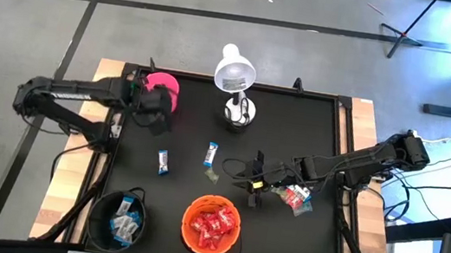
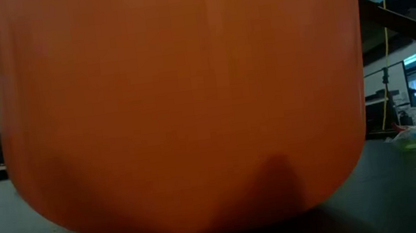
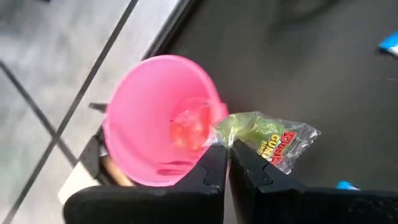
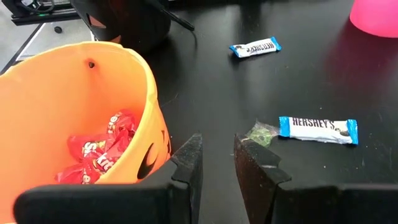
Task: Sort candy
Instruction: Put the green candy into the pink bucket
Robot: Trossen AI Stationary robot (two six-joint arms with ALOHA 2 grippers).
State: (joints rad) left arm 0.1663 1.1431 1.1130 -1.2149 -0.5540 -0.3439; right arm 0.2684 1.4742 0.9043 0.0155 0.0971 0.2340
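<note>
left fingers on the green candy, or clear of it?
Touching. The left wrist view shows the left fingers shut on the green candy's wrapper edge, beside the pink cup.

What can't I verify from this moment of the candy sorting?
- Low view: the orange bowl fills the picture, hiding most of both arms and nearly all the table.
- High view: wrappers in the black bowl are too small to read.
- High view: the left gripper covers part of the pink cup, so the green candy in its jaws shows only in the left wrist view.
- Pile beside the right gripper: count unclear.
</note>
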